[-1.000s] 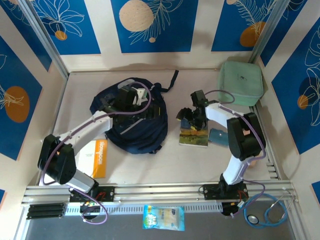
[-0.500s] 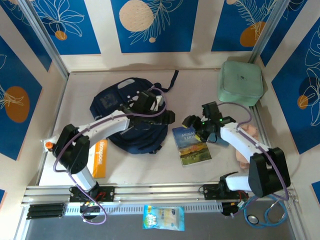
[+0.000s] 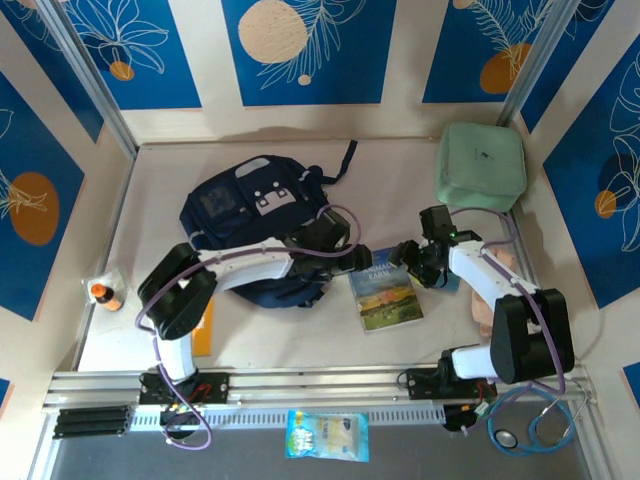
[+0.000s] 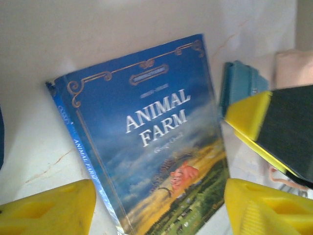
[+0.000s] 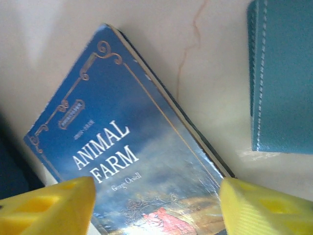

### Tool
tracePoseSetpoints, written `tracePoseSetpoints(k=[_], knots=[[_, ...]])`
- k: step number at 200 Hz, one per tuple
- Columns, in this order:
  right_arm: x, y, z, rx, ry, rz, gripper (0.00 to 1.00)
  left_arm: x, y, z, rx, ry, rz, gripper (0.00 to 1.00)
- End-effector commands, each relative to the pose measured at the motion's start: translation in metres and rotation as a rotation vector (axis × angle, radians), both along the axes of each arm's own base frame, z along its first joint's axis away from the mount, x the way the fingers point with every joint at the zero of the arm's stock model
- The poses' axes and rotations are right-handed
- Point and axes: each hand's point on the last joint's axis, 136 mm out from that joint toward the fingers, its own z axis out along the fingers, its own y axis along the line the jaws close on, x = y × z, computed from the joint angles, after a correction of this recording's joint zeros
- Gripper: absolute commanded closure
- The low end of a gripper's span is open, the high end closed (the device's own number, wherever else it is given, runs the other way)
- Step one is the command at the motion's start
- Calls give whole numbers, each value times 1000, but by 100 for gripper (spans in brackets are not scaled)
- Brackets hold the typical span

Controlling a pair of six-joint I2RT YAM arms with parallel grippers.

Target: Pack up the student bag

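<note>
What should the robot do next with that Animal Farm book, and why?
Probably lower the left gripper and close on the book at its edge: it lies flat beside the student bag, with the right gripper also above it, both with jaws apart, nothing held.

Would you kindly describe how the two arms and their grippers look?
Both the left arm and right arm have white links and bulky black joints, with a purple cable looping along each. The fingers are chunky yellow wedges.
</note>
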Motion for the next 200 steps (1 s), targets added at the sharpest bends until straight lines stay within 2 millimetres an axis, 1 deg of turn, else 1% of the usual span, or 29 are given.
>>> tracePoseSetpoints(k=[1, 29, 46, 59, 82, 96, 111, 151, 200], knots=[[-18, -2, -16, -12, 75, 14, 35, 1, -1, -14, 26, 40, 45, 34], [-31, 3, -27, 16, 122, -1, 33, -2, 1, -31, 65, 80, 35, 38], [-42, 7, -33, 25, 160, -19, 31, -3, 2, -39, 69, 105, 31, 43], [-53, 9, -37, 26, 191, -35, 31, -3, 4, -46, 83, 119, 36, 44], [-71, 14, -41, 42, 234, -80, 31, -2, 11, -56, 112, 137, 56, 46], [-77, 19, -41, 74, 225, -102, 31, 0, 15, -62, 117, 142, 71, 46], [-75, 19, -38, 89, 199, -123, 32, 1, 13, -63, 100, 147, 69, 47], [-62, 13, -30, 61, 165, -117, 32, 2, 7, -67, 71, 169, 55, 47], [-60, 14, -35, 68, 179, -113, 32, 2, -2, -66, 21, 170, 31, 50]])
